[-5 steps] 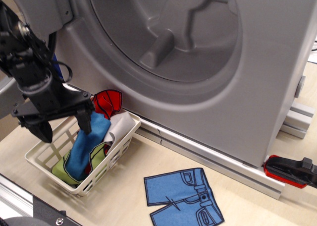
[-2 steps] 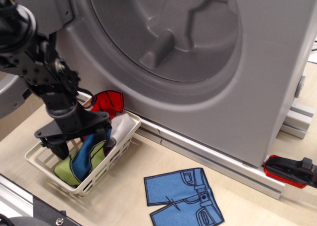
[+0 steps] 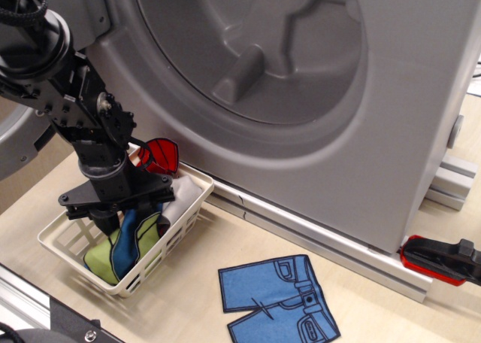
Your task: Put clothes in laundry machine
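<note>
Reaching into slatted white basket (image 3: 52,241) | end effector (image 3: 120,219) grip unclear | flat felt clothes (image 3: 131,241) | ribbed grey laundry machine (image 3: 301,80)

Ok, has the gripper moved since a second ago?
Yes. The gripper has dropped down into the white basket, among the clothes.
</note>
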`<state>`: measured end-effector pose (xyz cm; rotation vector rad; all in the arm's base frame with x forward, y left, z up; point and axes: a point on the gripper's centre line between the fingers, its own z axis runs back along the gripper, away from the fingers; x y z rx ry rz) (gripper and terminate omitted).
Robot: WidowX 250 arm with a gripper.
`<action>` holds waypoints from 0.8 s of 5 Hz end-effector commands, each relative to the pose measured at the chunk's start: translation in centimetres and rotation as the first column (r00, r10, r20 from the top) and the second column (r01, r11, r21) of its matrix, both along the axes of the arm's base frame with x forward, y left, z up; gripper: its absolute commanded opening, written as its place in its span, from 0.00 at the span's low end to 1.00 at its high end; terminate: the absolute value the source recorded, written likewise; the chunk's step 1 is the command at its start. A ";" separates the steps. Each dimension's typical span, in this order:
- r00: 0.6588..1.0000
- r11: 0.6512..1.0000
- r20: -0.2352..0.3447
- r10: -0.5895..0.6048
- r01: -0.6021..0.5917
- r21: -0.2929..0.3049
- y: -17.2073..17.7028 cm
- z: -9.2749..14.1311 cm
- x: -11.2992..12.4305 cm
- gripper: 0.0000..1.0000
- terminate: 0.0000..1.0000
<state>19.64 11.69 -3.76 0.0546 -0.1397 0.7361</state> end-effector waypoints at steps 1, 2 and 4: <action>0.987 0.995 0.132 -0.097 0.091 0.052 0.0 5.4 1.7 0.00 0.00; 0.962 0.979 0.193 -0.193 0.176 0.098 -1.1 7.7 2.5 0.00 0.00; 0.907 0.957 0.307 -0.288 0.281 0.069 -3.6 12.1 4.2 0.00 0.00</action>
